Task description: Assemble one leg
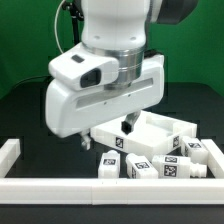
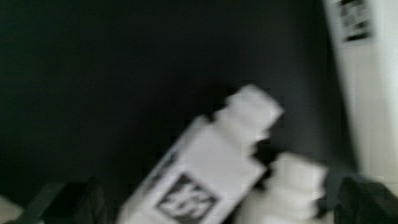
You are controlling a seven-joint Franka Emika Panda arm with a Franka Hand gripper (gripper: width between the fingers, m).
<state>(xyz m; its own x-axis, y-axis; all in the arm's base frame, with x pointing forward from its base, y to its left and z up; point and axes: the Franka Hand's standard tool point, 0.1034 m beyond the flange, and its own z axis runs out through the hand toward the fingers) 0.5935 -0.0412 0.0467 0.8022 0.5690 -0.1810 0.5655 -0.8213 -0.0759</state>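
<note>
Down low beside the rimmed white panel with the gripper, dark fingers spread wide and pinching nothing. Close under the wrist camera, a tagged leg lying aslant between those fingers. Over in the exterior view, other legs bunched just in front of the panel, along the white rail.

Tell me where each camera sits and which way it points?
Exterior view: stands off the arm, slightly above table height, facing the black table, the rimmed white panel and tagged legs; the arm's white gripper fills its middle.
Wrist view: rides on the wrist, looking down past the gripper at a tagged leg on the table; only its dark, blurred fingertips, set apart, show.
Shared: tagged legs and the dark table; which leg matches, I cannot tell.
</note>
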